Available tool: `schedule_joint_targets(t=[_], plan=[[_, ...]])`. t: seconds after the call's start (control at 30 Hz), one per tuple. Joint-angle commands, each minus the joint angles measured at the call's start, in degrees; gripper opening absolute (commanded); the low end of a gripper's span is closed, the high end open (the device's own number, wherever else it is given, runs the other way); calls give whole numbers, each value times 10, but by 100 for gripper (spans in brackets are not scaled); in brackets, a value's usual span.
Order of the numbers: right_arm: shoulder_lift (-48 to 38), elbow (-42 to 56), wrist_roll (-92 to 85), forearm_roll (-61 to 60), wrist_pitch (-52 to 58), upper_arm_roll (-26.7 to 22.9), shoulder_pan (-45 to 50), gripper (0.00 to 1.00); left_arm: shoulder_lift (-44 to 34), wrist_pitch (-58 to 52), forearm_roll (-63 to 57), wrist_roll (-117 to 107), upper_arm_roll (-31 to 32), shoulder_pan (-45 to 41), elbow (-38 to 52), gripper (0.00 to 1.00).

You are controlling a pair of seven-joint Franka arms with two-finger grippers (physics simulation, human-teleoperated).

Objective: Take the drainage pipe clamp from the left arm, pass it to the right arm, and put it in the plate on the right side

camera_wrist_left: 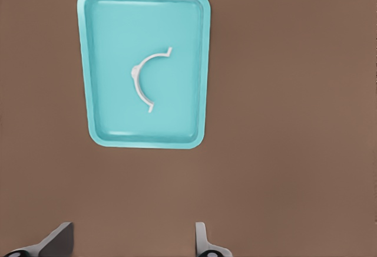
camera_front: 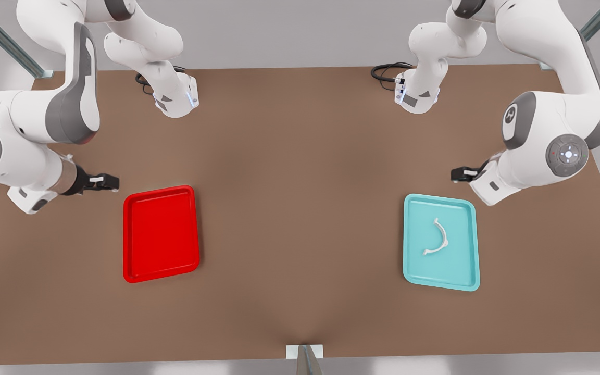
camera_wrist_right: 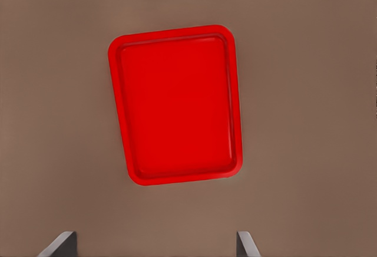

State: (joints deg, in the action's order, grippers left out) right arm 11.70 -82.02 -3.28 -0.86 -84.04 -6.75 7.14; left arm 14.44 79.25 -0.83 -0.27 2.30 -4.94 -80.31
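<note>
A brown matte desk (camera_front: pixel 289 208) carries two shallow rectangular trays with rounded corners and raised rims, well apart. The bright red plate (camera_front: pixel 160 234) lies in the lower left of the front view and holds nothing; the teal tray (camera_front: pixel 417 208) lies in the lower right. The small thin white drainage pipe clamp (camera_front: pixel 438 238), a half-ring strip with short out-turned tabs, lies flat near the middle of the teal tray, touched by neither hand. Nothing stands between the trays.

The left hand (camera_front: pixel 461 174), black and two-fingered on a white jointed arm with grey joint covers, hovers just beyond the teal tray's far edge at the front view's right; its fingers (camera_wrist_left: pixel 56 242) are spread wide and hold nothing. The right hand (camera_front: pixel 108 182) hovers just beside the red plate's far left corner, its fingers (camera_wrist_right: pixel 59 244) likewise spread wide and bare.
</note>
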Motion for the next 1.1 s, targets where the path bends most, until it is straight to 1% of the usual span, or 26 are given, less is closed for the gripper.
schedule_joint_targets(t=[0.0,0.03,0.07,0.1,0.17,0.2,0.27,0.3,0.33,0.5,0.63,0.77,0.83,1.03,1.07], plan=[[-2,0,5,3,-68,0,1,100,1,39,1,-38,0,-1,1,100],[-1,0,5,3,-68,1,2,100,2,43,0,-38,-1,0,1,100],[-1,0,5,-4,-68,1,0,100,22,71,1,-39,-2,0,0,100],[-1,-1,5,-4,-68,0,0,100,81,124,0,-38,-2,0,-1,100],[0,-1,5,-4,-68,0,0,100,174,275,-1,-38,-1,8,-27,100],[0,-1,5,-4,-68,0,0,100,200,368,0,-17,-1,12,-58,100],[0,-1,4,-4,-68,1,1,100,257,431,3,56,0,28,-64,100],[0,-2,4,-4,-66,1,1,100,281,435,-4,68,2,28,-68,100],[0,-2,4,-4,-64,1,1,100,282,449,-3,162,2,29,-76,100],[1,-4,4,-4,-64,2,2,100,272,441,0,439,3,39,-83,100],[1,-5,4,-4,-64,2,5,100,271,437,-2,450,3,39,-85,100],[2,-6,3,-2,-64,3,7,100,280,445,-4,548,3,40,-84,100],[2,-7,3,-2,-64,4,7,100,283,512,-34,547,3,40,-105,100],[3,-9,-2,-3,-61,4,8,100,291,514,-29,543,3,39,-107,100],[3,-9,-2,-3,-59,4,8,100,279,521,-31,543,3,36,-122,100]])
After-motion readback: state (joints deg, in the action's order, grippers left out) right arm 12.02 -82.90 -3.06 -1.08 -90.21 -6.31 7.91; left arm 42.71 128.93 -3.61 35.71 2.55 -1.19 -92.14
